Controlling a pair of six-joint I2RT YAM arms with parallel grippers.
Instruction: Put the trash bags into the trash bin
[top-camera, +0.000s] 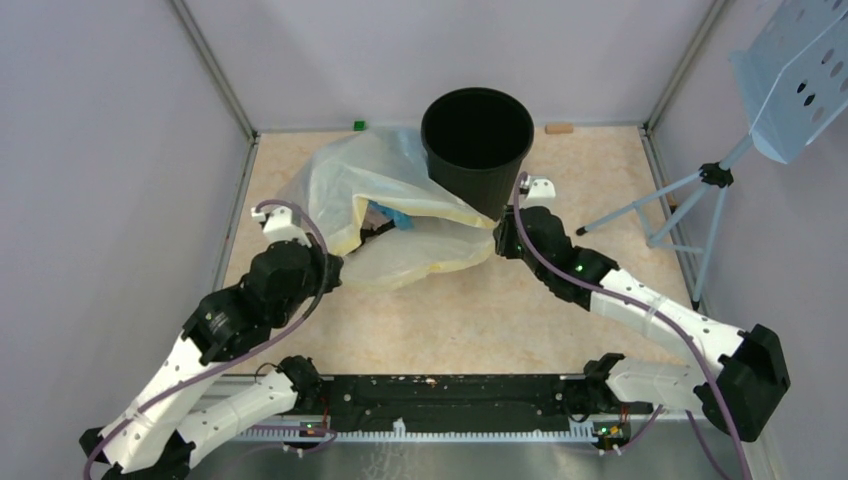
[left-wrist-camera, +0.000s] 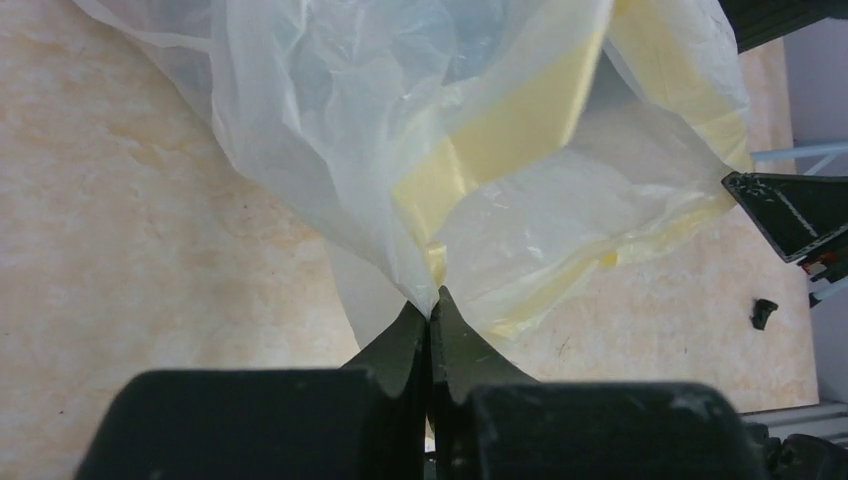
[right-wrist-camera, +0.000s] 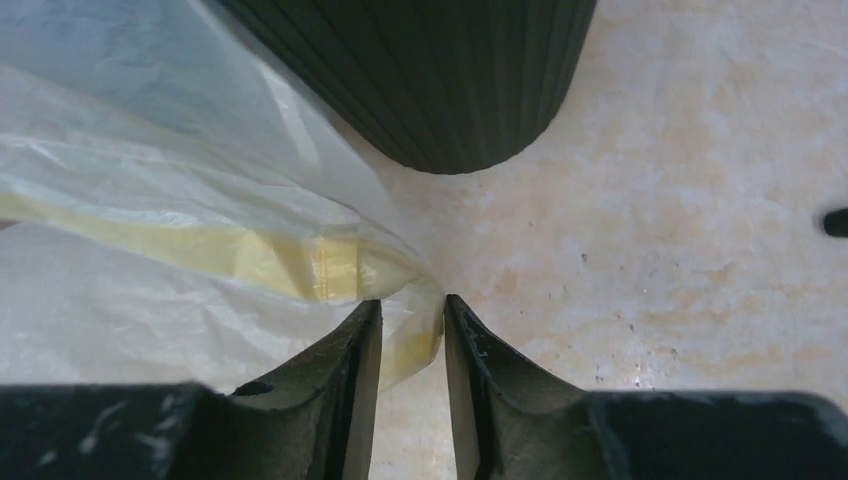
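Top external: blue bag (top-camera: 399, 216) lies forward-right of left hand (left-wrist-camera: 432, 300), clamped on clear bag (top-camera: 425, 252). Slightly parted right hand (right-wrist-camera: 405, 312) is farther.

Top camera: high at near edge, looks down on whole table (top-camera: 480, 310). Left wrist camera: raised, very close, faces clear bag (left-wrist-camera: 330, 120). Right wrist camera: close, same bag at left, bin (right-wrist-camera: 430, 70) upper centre.

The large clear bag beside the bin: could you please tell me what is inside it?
A patch of blue bag shows through the clear bag, left of the black bin. Its yellowish folds hide part of the rest.
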